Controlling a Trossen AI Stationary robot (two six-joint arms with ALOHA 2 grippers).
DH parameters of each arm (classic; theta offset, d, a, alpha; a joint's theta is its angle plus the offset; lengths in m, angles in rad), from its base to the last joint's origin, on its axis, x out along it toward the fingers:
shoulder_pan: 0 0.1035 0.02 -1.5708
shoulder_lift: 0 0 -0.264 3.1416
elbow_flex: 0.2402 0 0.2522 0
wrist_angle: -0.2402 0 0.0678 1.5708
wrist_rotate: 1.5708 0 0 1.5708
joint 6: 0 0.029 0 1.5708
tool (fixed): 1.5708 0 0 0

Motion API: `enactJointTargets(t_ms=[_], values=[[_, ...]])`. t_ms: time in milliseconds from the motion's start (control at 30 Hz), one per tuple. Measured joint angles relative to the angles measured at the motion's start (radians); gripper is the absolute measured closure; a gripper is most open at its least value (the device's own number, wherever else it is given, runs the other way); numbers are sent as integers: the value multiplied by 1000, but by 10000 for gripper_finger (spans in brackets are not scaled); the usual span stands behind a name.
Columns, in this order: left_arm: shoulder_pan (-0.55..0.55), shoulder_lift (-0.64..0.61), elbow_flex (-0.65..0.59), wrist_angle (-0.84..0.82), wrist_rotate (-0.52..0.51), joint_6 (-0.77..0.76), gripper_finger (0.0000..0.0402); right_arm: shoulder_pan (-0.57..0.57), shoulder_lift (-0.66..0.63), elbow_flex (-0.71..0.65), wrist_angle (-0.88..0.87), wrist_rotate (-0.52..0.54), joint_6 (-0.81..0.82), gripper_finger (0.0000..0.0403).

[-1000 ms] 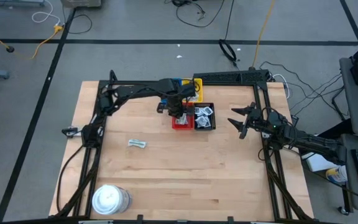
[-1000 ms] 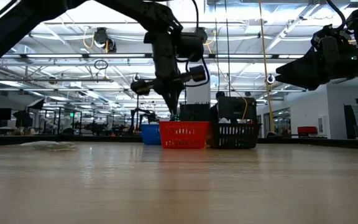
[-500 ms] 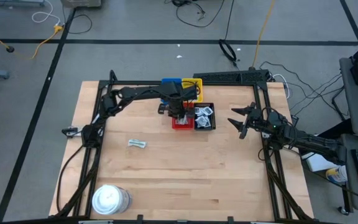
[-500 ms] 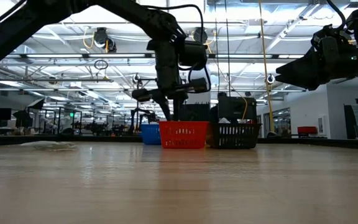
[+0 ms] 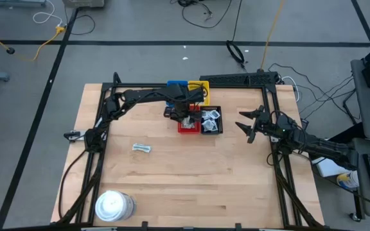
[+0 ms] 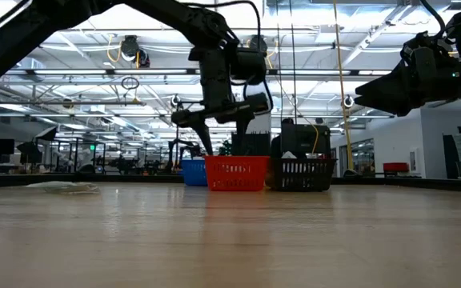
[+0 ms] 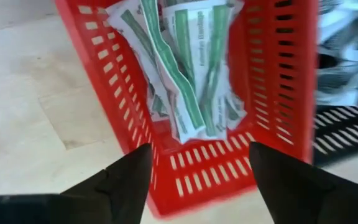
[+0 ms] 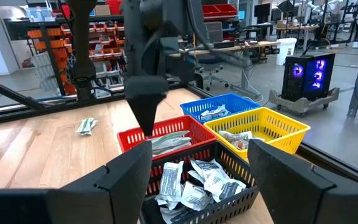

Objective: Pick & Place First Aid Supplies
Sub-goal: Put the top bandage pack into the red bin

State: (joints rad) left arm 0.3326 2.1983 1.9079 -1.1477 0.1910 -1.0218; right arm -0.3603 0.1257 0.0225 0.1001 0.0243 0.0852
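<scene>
high view: the left hand (image 5: 185, 119) hangs over the red tray (image 5: 187, 128) at the far middle of the counter (image 5: 185, 179), with the black tray (image 5: 211, 122) just beside the red one and the blue tray (image 5: 176, 85) and yellow tray (image 5: 201, 87) behind them. in the left wrist view its two dark fingers (image 7: 120, 180) are spread wide with nothing between them, and below lie green-and-white packets (image 7: 185, 68) heaped in the red tray. the low view shows that hand's tips just above the red tray's rim (image 6: 236, 162). the right hand (image 5: 250, 125) waits over the counter's right edge, well apart from the trays, its fingers spread and empty in the right wrist view. from there the black tray (image 8: 241, 190) holds crumpled white packets (image 8: 194, 183), the yellow tray (image 8: 260, 130) and blue tray (image 8: 219, 106) each hold a few packets, and the red tray (image 8: 129, 138) shows strips inside. one loose packet (image 5: 142, 148) lies alone on the counter, left of the trays and well apart from them; it shows also in the right wrist view (image 8: 87, 126). a white tub (image 5: 113, 205) stands near the counter's near left corner.
</scene>
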Motion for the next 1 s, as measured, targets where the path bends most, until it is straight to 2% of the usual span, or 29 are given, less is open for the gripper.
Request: enactJointTargets(t_ms=[233, 567, 833, 1000], values=[[6, -46, 1, -6, -7, 0, 116, 0, 0, 0, 0, 0, 0, 140], [-4, -74, 2, -40, 33, 93, 139, 0, 0, 0, 0, 0, 0, 140], [-59, -76, 1, -100, 71, 434, 147, 0, 0, 0, 0, 0, 0, 140], [-93, -131, -49, -115, 70, 619, 139, 0, 0, 0, 0, 0, 0, 140]])
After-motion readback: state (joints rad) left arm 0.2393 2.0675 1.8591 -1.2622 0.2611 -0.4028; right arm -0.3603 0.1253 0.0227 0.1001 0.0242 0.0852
